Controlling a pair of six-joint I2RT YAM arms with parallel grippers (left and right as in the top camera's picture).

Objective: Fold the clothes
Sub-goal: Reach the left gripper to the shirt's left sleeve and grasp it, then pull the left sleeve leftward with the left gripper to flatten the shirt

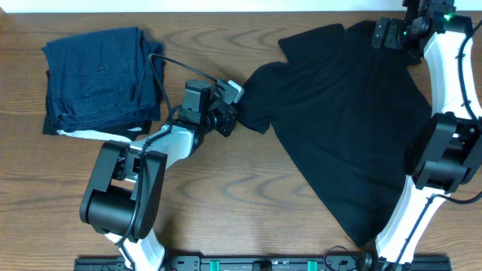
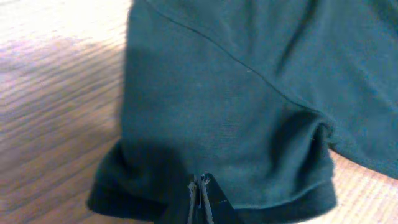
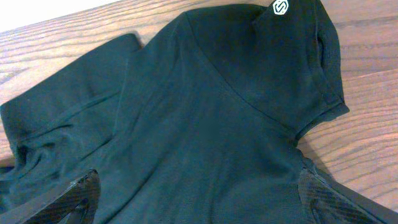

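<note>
Bottom of the overhead frame first: the left arm (image 1: 124, 188) and right arm (image 1: 444, 150) rise from the near edge of the table (image 1: 248, 203). Mid-frame, the left gripper (image 1: 232, 114) is clenched on the hem of the shirt's (image 1: 346, 128) sleeve (image 1: 256, 98). In the left wrist view its 2 fingers (image 2: 211, 208) press together at bottom centre, black hem pinched between them, and the sleeve spreads away above.

The shirt lies across the right half of the overhead frame. Its body runs diagonally from lower right to upper right, and that 1 sleeve pokes toward the centre.

Further back, upper left, sits a pile (image 1: 102, 79) of folded navy garments, a white layer showing at its lower edge, apart from the shirt.

Farthest, at the top right corner, the right gripper (image 1: 392, 34) is over the collar end, jaws spread wide, holding nothing. In the right wrist view its 2 pads (image 3: 78, 196) sit in the lower corners with black fabric between. A small white logo (image 3: 280, 8) shows at the top, on the other sleeve. Whether the pads touch the cloth, I cannot tell.
</note>
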